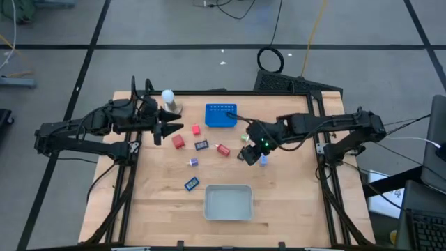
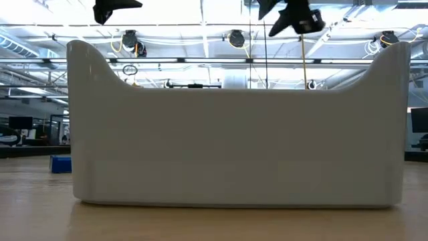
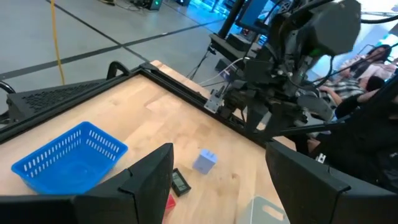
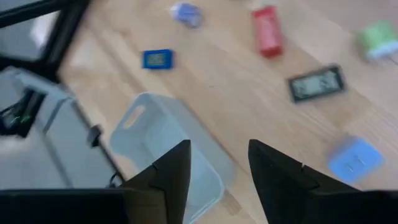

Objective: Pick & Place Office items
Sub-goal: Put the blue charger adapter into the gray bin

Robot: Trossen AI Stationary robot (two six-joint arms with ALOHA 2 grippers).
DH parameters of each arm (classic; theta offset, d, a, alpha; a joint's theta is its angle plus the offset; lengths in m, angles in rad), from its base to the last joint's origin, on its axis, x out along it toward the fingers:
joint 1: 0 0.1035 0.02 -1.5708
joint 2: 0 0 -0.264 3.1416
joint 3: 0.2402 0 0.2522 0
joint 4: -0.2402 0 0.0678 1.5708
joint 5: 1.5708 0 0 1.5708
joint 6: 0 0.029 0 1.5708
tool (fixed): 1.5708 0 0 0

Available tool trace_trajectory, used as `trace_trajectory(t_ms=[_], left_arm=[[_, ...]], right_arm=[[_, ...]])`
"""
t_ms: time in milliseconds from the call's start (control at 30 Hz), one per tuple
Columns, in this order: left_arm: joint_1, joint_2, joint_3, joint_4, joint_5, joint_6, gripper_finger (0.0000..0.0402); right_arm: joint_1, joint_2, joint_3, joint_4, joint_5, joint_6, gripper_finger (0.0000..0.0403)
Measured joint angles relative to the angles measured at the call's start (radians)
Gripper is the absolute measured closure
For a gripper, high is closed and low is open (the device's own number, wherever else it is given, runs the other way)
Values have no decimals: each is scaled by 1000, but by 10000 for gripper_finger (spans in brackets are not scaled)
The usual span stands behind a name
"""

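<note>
Eight or so small office items lie loose on the desk, most of them between the two sets of fingers. The right gripper hangs over the desk with its fingers apart and nothing between them. Below and ahead of them sits the white tray, with a pale blue block just beside one finger. A flat black piece, a red piece and a green piece lie farther out past the tips. The left gripper waits, fingers likewise spread and empty. The blue basket is off to one side of them, and a lilac block is on the desk ahead.

These pieces look light, hard and smooth, probably plastic, so they should neither deform nor break. They could easily skid on the wood or squirt out of a pinch. I would take the pale blue block across its two flat, parallel sides, low and centred. The thin black piece looks hardest, since it lies flat and offers only narrow edges.
</note>
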Motion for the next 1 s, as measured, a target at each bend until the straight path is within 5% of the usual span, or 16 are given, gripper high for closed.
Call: trace_trajectory(t_ms=[333, 1000], left_arm=[[0, 0, 0, -39, 4, 10, 147], [0, 0, 0, -75, 1, 9, 147]], right_arm=[[119, -4, 0, -216, 179, 189, 264], [164, 10, -100, -292, 207, 433, 177]])
